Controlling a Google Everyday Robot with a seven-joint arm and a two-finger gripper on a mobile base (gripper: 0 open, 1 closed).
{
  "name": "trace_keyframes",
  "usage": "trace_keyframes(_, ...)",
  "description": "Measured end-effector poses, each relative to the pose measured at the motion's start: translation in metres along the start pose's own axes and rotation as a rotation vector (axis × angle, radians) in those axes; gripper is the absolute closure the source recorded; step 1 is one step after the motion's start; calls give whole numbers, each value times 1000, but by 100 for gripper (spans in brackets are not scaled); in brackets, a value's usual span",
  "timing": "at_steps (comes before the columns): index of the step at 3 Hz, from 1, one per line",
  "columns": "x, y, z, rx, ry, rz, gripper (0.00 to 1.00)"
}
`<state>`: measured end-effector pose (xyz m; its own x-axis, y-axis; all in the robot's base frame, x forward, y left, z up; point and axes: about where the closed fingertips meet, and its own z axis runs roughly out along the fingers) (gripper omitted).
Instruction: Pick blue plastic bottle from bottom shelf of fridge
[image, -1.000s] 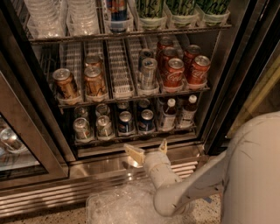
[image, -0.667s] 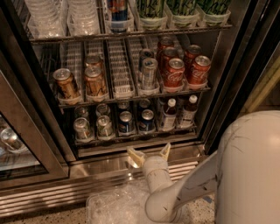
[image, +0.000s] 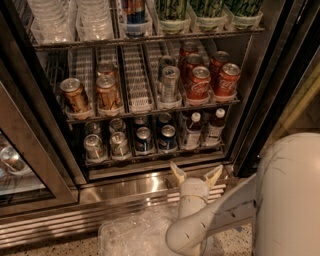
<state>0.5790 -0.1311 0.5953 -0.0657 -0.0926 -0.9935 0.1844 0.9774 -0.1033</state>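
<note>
The fridge (image: 280, 65) stands open with dark frame and wire racks. On the bottom shelf (image: 150, 159) two small bottles with white caps and dark contents stand at the right: one blue plastic bottle (image: 191, 131) and another (image: 214, 127) beside it. My gripper (image: 195, 174) is open and empty, its two pale fingers pointing up in front of the steel base, just below the shelf's front lip and a little below the bottles.
Blue Pepsi cans (image: 144, 139) and silver cans (image: 93, 146) fill the bottom shelf's left lanes. Red Coca-Cola cans (image: 199, 82) and brown cans (image: 75, 95) sit on the rack above. A glass door (image: 20, 165) is at the left. A clear plastic bin (image: 135, 235) lies on the floor.
My gripper has shifted right, from below the Pepsi cans to below the bottles. The arm has swung with it.
</note>
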Motion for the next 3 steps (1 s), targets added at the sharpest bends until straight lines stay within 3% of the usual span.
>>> trace_keyframes(1, -11, -30, 8, 60, -55, -21, 0)
trace_keyframes(2, -32, -54, 18, 12, -114, -9, 0)
trace_keyframes(3, -47, -55, 28, -106, -129, 13, 0)
